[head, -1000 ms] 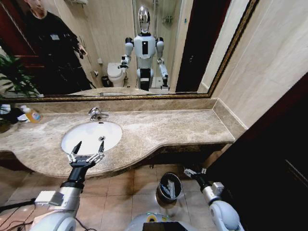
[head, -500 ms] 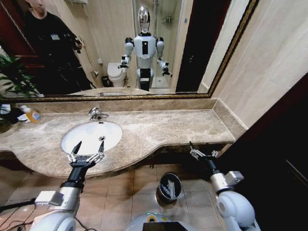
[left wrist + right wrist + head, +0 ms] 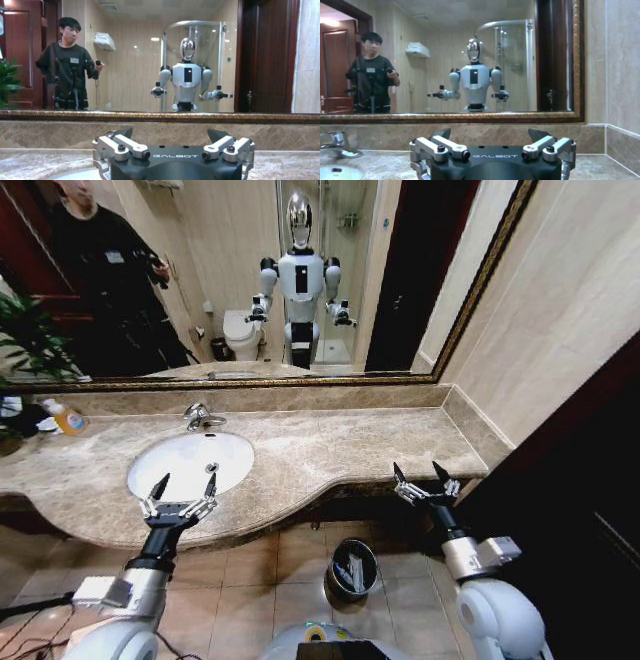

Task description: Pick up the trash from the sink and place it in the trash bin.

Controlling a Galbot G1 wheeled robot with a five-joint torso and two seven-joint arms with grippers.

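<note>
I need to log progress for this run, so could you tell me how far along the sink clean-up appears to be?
It looks nearly or fully done. The sink basin shows bare white with no trash visible, and the trash bin on the floor holds pale items. Nothing is in hand: the left gripper hovers open at the basin's near rim, and the right gripper is open by the counter's front edge. Nothing visible remains to pick up.

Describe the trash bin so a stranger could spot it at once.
Start at the long beige marble counter under the mirror, with the white oval sink set in its left part. Look down to the tiled floor in front of the counter's curved edge, between the robot's two arms: the bin stands there. It is small, round and black with a shiny metal rim, the only container on the floor.
</note>
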